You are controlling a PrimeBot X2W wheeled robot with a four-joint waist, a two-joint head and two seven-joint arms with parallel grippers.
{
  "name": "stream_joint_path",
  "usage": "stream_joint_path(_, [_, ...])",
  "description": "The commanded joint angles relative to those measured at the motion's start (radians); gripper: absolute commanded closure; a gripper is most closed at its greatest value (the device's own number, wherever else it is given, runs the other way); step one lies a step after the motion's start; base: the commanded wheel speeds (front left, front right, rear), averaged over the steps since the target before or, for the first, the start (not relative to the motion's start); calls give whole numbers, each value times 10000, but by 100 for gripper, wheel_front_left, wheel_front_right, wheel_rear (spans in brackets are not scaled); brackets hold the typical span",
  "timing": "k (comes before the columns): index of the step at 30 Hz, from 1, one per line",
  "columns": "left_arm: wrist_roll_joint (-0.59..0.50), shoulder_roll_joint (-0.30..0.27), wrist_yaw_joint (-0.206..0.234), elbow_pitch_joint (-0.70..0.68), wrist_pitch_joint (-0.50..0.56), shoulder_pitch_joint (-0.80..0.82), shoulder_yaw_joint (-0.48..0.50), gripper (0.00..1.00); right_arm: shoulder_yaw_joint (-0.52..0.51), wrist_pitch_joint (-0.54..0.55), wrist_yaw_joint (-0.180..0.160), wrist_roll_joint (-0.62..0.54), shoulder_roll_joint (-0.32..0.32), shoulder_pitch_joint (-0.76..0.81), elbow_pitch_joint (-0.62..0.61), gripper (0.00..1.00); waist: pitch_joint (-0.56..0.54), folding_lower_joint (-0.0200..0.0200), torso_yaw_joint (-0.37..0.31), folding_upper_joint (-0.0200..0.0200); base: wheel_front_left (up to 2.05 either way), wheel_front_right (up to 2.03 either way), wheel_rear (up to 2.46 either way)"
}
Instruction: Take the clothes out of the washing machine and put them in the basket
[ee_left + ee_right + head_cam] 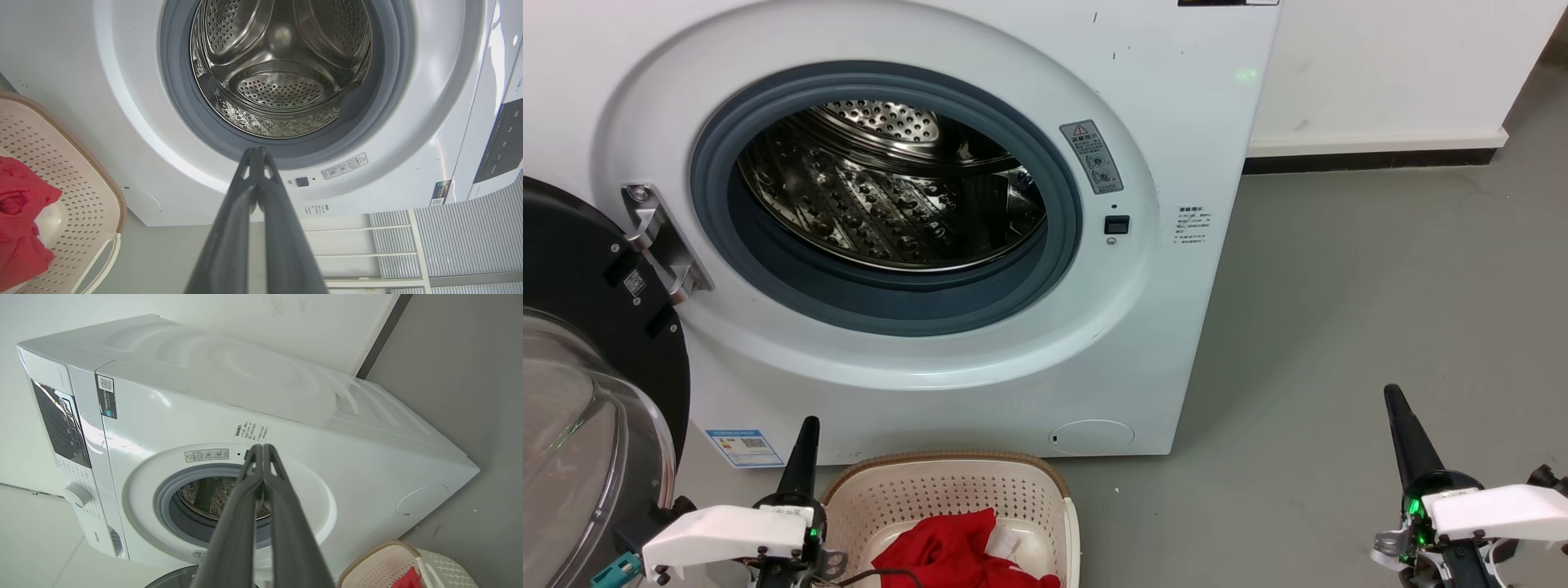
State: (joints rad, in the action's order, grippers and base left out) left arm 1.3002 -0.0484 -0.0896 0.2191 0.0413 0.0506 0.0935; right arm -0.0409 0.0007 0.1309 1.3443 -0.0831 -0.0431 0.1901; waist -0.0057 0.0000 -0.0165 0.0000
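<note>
Where the basket stands on the floor, just in front of the washer's lower front, the clothes lie heaped inside it. They are bright red, crumpled fabric with a white patch on the heap's right side. The basket is cream plastic with perforated walls and a brown rim. Above it the porthole gapes, a grey seal ringing the steel drum, whose dimpled wall shines.

Both arms rest low with their fingers pointing up toward the washer. The left jaws are pressed together, their fingers meeting at the tips with nothing between them. In the head view they rise just beside the basket's left rim, not touching it. The right jaws are likewise closed tip to tip on nothing, fingers aimed at the porthole's edge. That arm hangs over bare floor, well apart from the basket, off the washer's right corner.

On the left the door stands swung wide, its black frame and glass bowl close beside the left forearm. A white wall with a dark skirting runs behind the washer.
</note>
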Motion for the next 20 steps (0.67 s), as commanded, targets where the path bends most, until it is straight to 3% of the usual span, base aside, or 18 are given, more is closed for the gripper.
stream_joint_path(1, [206, -25, -96, -8, 47, 212, 35, 100, -34, 41, -2, 228, -40, -237, -1, 100, 3, 0, 5, 0, 0, 0, 0])
stream_joint_path(20, [2126, -28, -321, 176, 524, 501, 161, 100, -230, 551, -3, 2074, 12, -542, 354, 100, 55, 0, 103, 0, 0, 0, 0])
